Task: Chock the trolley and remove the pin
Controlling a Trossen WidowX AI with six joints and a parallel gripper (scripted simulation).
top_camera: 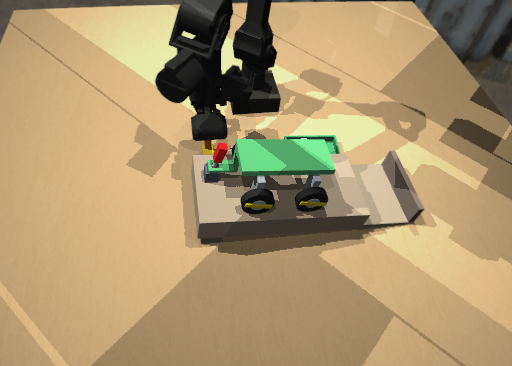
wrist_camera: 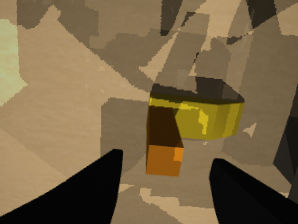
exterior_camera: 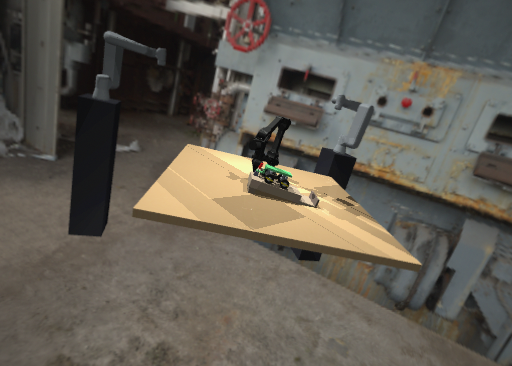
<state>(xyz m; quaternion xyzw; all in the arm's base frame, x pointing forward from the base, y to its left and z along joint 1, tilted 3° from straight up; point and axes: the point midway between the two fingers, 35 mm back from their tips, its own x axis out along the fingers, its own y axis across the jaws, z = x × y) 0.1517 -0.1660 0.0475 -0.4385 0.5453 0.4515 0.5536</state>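
The yellow chock [top_camera: 206,151] [wrist_camera: 212,120] stands on the table beyond the ramp's uphill left corner, its orange handle [top_camera: 208,144] [wrist_camera: 164,160] upright. My gripper [top_camera: 209,136] [wrist_camera: 166,163] is open just above it; in the wrist view the handle top shows between the fingertips, not gripped. The green trolley [top_camera: 285,155] [exterior_camera: 278,171] stands on the ramp [top_camera: 280,228] [exterior_camera: 272,190], two black wheels visible on the near side. The red-headed stop pin [top_camera: 220,153] [exterior_camera: 260,166] is in its holder at the uphill end. The green tray [top_camera: 336,145] is partly hidden behind the trolley.
An upright end board [top_camera: 404,189] [exterior_camera: 314,197] stands at the ramp's downhill end. The arm's base [top_camera: 256,101] is on the table behind the ramp. The ramp and pin holder [top_camera: 211,173] lie close to the chock and gripper.
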